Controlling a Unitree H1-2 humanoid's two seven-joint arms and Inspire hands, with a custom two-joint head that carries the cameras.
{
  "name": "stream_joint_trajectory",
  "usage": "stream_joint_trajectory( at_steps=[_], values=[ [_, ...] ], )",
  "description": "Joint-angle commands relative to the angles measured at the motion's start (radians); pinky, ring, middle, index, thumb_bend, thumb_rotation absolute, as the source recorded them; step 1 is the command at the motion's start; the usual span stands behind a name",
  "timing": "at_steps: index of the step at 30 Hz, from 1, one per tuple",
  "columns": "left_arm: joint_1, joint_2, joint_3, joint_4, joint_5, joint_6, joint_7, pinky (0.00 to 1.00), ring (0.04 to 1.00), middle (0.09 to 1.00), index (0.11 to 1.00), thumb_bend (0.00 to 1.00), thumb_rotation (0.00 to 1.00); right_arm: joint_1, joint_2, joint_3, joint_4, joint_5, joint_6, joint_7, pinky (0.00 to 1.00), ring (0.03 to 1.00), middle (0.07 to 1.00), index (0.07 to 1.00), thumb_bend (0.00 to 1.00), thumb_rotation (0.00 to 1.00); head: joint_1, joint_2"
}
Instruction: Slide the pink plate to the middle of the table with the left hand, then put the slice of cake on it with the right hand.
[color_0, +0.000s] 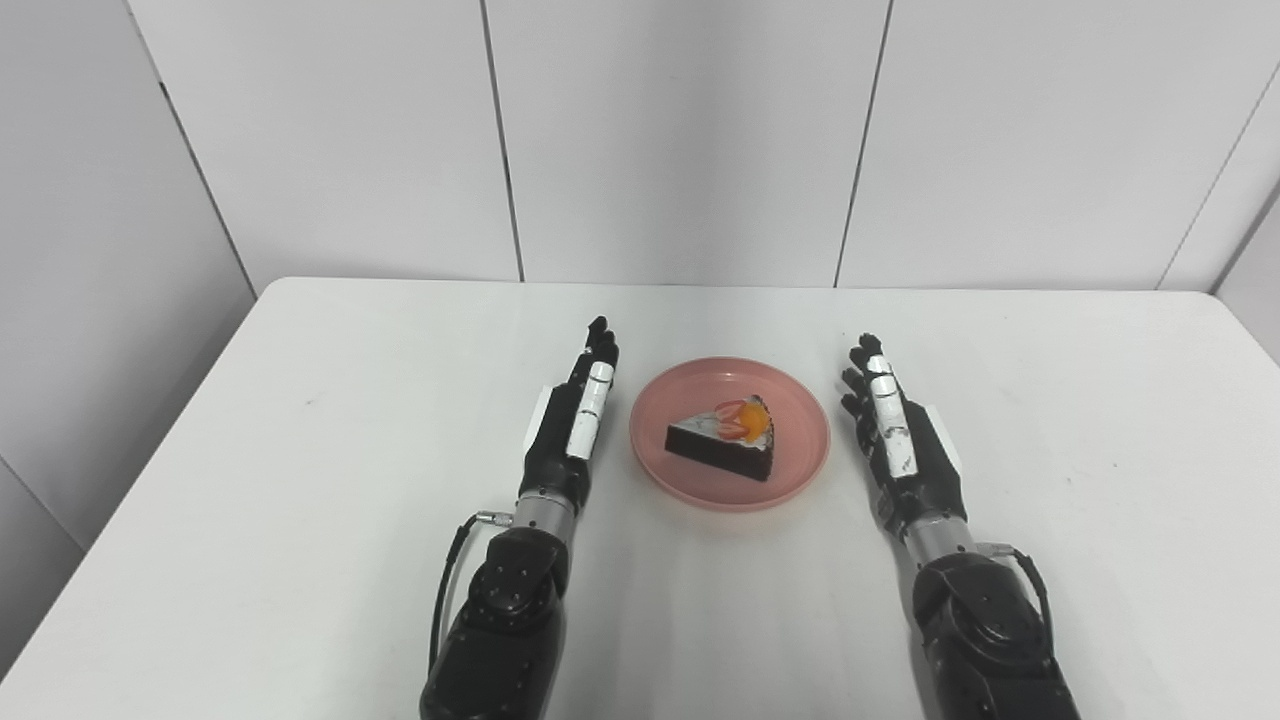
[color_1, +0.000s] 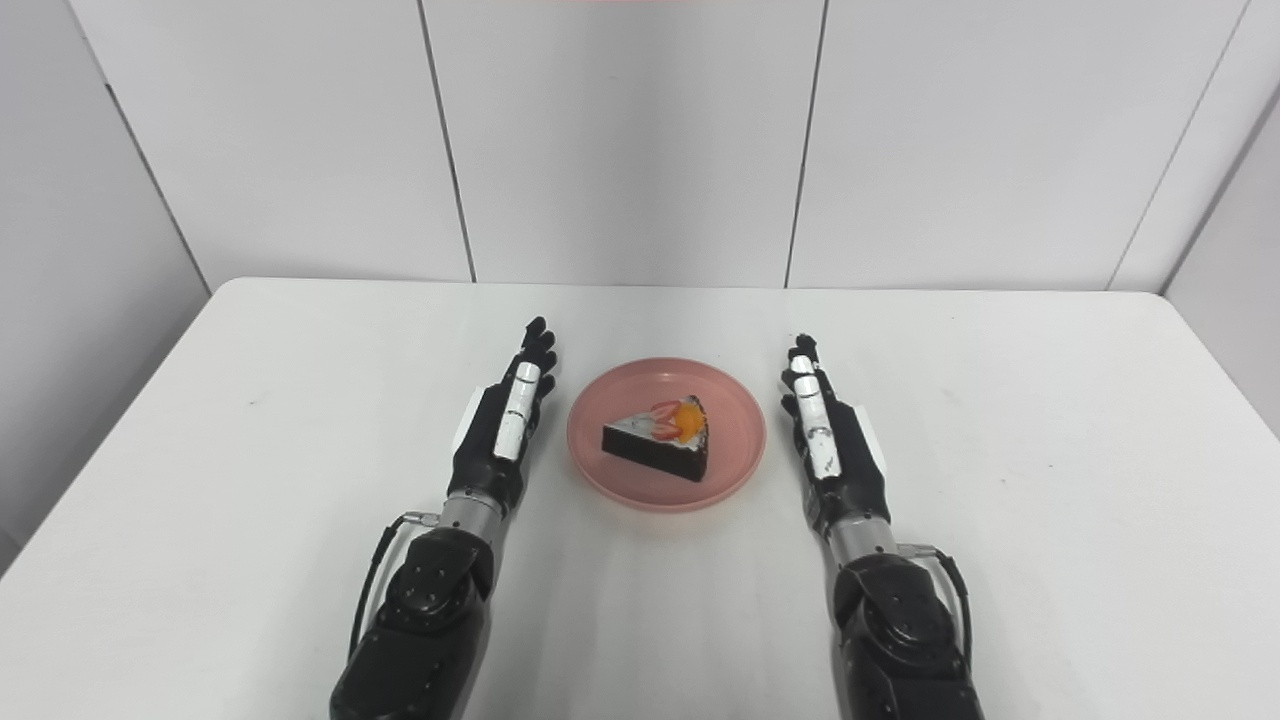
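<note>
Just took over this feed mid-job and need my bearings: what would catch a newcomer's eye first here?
The pink plate at the middle of the white table, with a dark cake slice topped with red and orange fruit lying on it. Next, the two black hands flanking it: the left hand and the right hand, each open, fingers pointing away, beside the plate without touching it.

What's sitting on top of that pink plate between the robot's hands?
A slice of cake lies on the pink plate, dark, with white icing and fruit on top. The plate around the slice is bare.
</note>
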Motion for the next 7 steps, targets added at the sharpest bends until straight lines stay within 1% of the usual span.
stream_joint_trajectory(
  at_steps=[1,5,7],
  values=[
    [-0.004,0.000,0.004,0.015,-0.007,-0.021,-0.001,1.00,1.000,1.000,1.000,0.66,1.00,-0.039,0.008,-0.005,-0.014,0.009,-0.016,0.009,1.00,1.000,1.000,1.000,0.61,0.96,-0.001,-0.001],
    [0.002,0.002,0.001,-0.005,0.001,0.002,-0.002,1.00,1.000,1.000,1.000,0.65,1.00,-0.039,0.010,-0.005,-0.009,0.013,-0.022,0.011,1.00,1.000,1.000,1.000,0.60,0.96,-0.002,-0.001],
    [0.003,0.001,0.004,-0.008,-0.010,0.011,-0.008,1.00,1.000,1.000,1.000,0.67,1.00,-0.040,0.013,-0.007,-0.003,0.013,-0.029,0.007,1.00,1.000,1.000,1.000,0.59,0.96,-0.003,0.000]
  ],
)
